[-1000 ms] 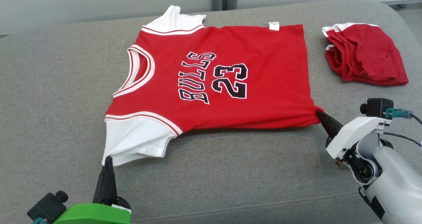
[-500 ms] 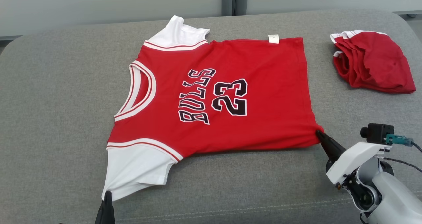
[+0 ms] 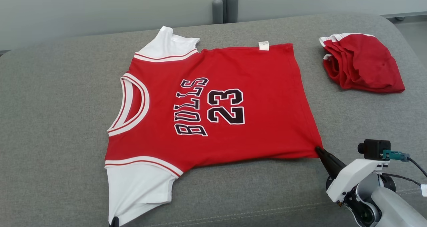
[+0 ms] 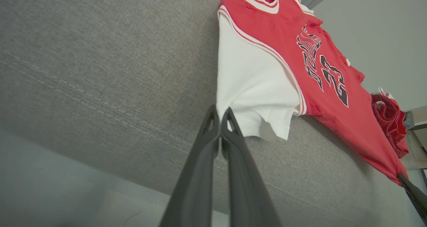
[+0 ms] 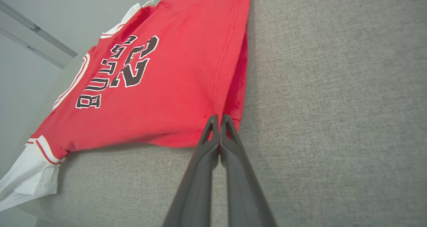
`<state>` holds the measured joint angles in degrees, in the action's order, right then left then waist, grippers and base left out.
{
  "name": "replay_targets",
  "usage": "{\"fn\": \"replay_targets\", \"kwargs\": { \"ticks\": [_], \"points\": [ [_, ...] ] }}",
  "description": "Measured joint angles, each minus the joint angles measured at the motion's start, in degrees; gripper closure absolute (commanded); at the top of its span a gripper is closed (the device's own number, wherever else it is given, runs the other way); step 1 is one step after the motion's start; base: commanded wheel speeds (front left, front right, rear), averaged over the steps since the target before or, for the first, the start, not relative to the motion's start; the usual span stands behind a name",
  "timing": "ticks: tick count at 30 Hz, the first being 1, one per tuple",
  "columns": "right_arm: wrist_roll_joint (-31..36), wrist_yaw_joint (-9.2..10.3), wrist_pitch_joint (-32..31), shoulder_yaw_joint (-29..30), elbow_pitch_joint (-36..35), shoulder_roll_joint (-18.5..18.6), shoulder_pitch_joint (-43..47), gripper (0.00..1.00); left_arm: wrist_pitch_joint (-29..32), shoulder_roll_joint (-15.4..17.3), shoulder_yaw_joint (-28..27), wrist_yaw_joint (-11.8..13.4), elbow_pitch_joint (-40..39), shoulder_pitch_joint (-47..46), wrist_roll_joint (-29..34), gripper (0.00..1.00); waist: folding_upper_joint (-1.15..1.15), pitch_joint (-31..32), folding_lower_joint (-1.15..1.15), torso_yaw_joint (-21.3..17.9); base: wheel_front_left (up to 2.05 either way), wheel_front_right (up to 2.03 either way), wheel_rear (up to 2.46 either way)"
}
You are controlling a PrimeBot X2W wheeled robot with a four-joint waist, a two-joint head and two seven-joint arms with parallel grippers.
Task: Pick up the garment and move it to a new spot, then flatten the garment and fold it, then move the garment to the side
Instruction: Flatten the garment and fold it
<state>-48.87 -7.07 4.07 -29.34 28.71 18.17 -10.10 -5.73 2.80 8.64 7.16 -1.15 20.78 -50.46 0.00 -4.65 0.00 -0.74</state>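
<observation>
1. I see the red-and-white fabric jersey (image 3: 217,110) lying flat on the middle of the grey upholstered cushion (image 3: 50,120).
2. My left gripper (image 4: 220,115) pinches its white sleeve corner near the front edge.
3. My right gripper (image 5: 219,120) pinches its red hem corner.

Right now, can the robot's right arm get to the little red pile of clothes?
Probably, but not straight away. Only bare grey cushion lies between the right gripper and the red pile. That gripper is shut on a corner of the jersey, though, so it would have to let go first.
</observation>
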Motion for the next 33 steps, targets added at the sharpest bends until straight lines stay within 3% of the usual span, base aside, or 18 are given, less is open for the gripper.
{"fn": "replay_targets", "kwargs": {
  "ticks": [1,4,5,6,7,8,9,10,11,17,25,33],
  "points": [
    [0.1,0.01,0.2,0.1,0.2,0.0,0.0,1.0,0.2,0.0,-0.2,0.0,0.2,0.0,0.4,1.0,0.0,0.1,0.0,-0.1,0.0,0.0,0.0],
    [0.2,0.01,1.4,0.4,0.7,0.0,0.0,0.61,1.2,0.0,-0.3,0.0,0.8,0.0,1.3,1.0,0.0,0.6,0.0,-0.2,0.0,0.0,0.0],
    [0.2,0.02,1.5,0.5,1.0,-0.1,0.1,0.25,1.7,0.0,-0.2,0.0,1.0,0.0,1.5,1.0,0.0,0.7,0.0,-0.2,0.0,0.0,0.0],
    [0.2,0.02,1.8,0.6,1.2,-0.2,0.1,0.0,1.9,0.0,-0.2,0.0,1.2,-0.1,1.5,0.97,0.0,0.8,0.0,-0.2,0.0,0.0,0.0],
    [0.2,0.02,2.0,0.6,1.3,-0.2,0.1,0.0,2.0,0.0,-0.2,0.0,1.3,-0.1,1.5,0.76,0.0,1.0,0.0,-0.2,0.0,0.0,0.0],
    [0.2,0.02,2.0,0.5,1.5,-0.3,0.1,0.0,2.2,0.0,-0.3,0.0,1.5,-0.2,1.5,0.63,0.0,1.1,0.0,-0.2,0.0,0.0,0.0],
    [0.4,0.02,2.0,0.4,1.6,-0.3,0.2,0.0,2.4,0.0,-0.3,0.0,1.7,-0.2,1.8,0.41,0.0,1.1,0.0,-0.2,0.0,0.0,0.0],
    [0.8,0.02,2.0,0.2,1.8,-0.2,0.2,0.0,2.7,0.0,-0.2,0.0,2.2,-0.2,2.4,0.04,0.0,1.2,0.0,-0.2,0.0,0.0,0.0],
    [1.1,0.03,2.2,0.0,2.0,-0.2,0.3,0.0,2.7,0.0,-0.2,0.0,2.6,-0.2,2.9,0.0,0.0,1.2,0.0,-0.2,0.0,0.0,0.0],
    [2.1,0.67,4.7,0.4,2.3,-0.1,1.4,0.0,3.9,0.7,-1.4,0.0,4.2,-0.2,5.7,0.0,0.0,1.3,0.0,-0.3,0.0,0.0,0.0],
    [7.1,4.76,10.1,3.5,-0.4,1.9,0.4,0.0,-1.7,4.2,-5.7,0.0,1.1,-1.5,14.1,0.0,0.0,1.4,0.0,-0.9,0.0,0.0,0.0],
    [12.3,8.27,10.5,5.2,-6.1,0.9,-1.9,0.0,-4.9,4.3,-2.0,0.0,-1.8,-6.8,20.9,0.0,0.0,2.6,0.0,-2.7,0.0,0.0,0.0]
  ]
}}
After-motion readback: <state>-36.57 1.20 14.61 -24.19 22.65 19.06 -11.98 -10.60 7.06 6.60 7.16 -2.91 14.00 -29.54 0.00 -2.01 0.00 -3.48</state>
